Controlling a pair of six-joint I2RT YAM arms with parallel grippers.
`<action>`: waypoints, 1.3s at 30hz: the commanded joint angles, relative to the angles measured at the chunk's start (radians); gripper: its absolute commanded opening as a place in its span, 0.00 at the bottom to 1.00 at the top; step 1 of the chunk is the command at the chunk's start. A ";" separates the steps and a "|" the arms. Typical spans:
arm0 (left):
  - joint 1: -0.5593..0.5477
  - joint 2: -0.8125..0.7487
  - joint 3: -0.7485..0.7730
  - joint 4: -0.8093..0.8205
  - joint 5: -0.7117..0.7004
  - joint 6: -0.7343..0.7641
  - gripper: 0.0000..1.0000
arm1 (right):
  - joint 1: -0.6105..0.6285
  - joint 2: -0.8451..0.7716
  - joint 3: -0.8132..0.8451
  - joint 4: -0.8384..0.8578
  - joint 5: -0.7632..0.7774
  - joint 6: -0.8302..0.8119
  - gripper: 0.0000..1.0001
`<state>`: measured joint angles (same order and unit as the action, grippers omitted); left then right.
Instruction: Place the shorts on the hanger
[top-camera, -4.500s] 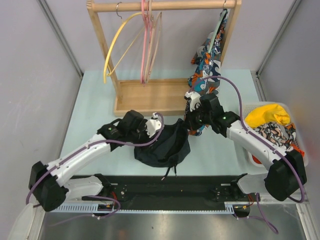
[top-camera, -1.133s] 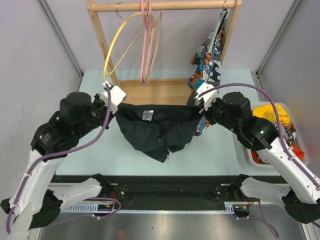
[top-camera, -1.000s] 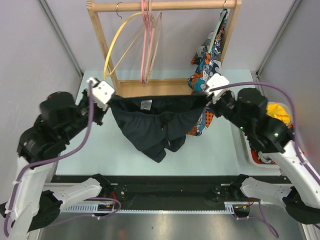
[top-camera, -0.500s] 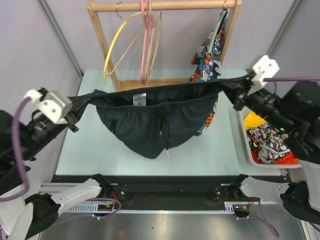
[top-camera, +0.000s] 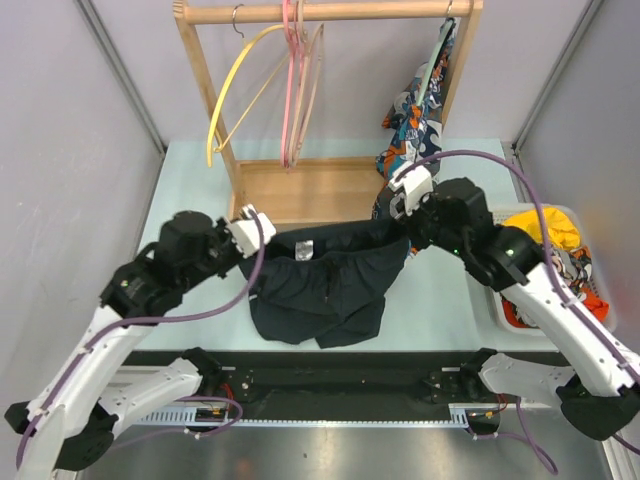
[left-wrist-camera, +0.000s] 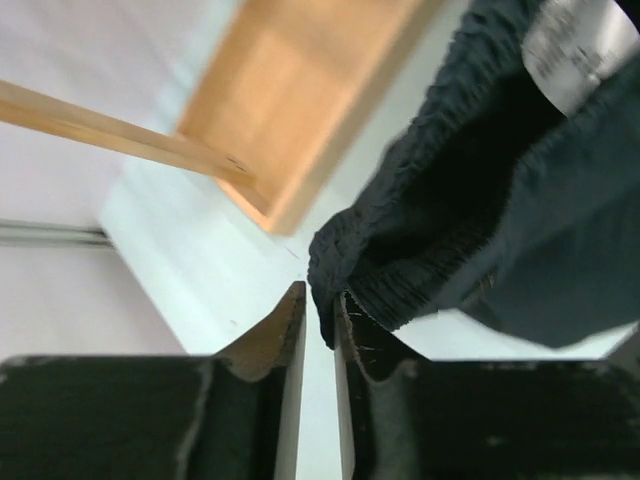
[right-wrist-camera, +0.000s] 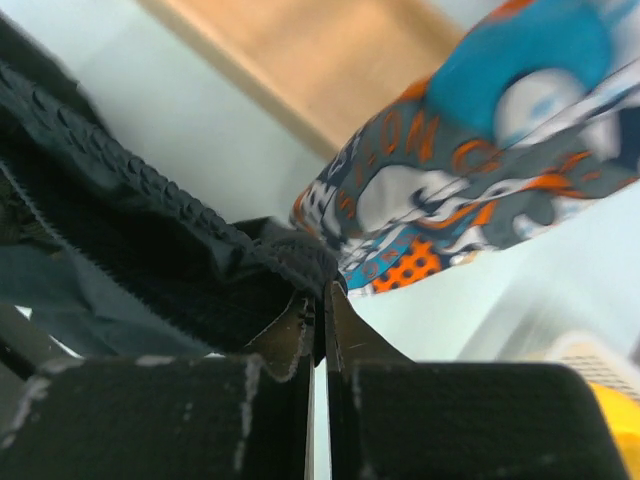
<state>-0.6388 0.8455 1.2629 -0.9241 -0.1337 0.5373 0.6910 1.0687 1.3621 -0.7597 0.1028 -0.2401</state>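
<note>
the plain dark navy drawstring shorts (top-camera: 318, 290) sagged above the near part of the pale green table (top-camera: 190, 180), their waistband strung between the two grippers. the left gripper (left-wrist-camera: 318, 305) had its fingers a little apart, with the gathered waistband edge at the tips; whether they pinched the cloth could not be told. the right gripper (right-wrist-camera: 320, 295) was clamped tight on the other end of the waistband, just beside the colourful blue-orange-white patterned garment (top-camera: 425, 110). at the right sat a white plastic basket (top-camera: 497, 305) holding a yellow cloth (top-camera: 540, 228). farther back, on the wooden rack (top-camera: 350, 12), the thin tan light-wood hanger (top-camera: 316, 80) hung beside a pink hanger (top-camera: 292, 80) and a yellow hanger (top-camera: 235, 85), well apart from the shorts.
</note>
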 joint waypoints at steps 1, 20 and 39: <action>0.008 -0.036 -0.173 0.048 0.023 0.063 0.18 | -0.048 0.014 -0.130 0.089 -0.087 0.001 0.00; 0.123 0.155 -0.487 0.217 0.244 0.015 0.50 | -0.031 0.232 -0.420 0.327 -0.216 -0.016 0.21; 0.195 -0.039 0.071 0.087 0.431 -0.275 0.86 | 0.019 0.015 -0.022 0.439 -0.201 0.184 0.72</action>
<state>-0.5003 0.8028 1.2476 -0.8688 0.2493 0.3733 0.7177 0.9821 1.2362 -0.4900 -0.0925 -0.2115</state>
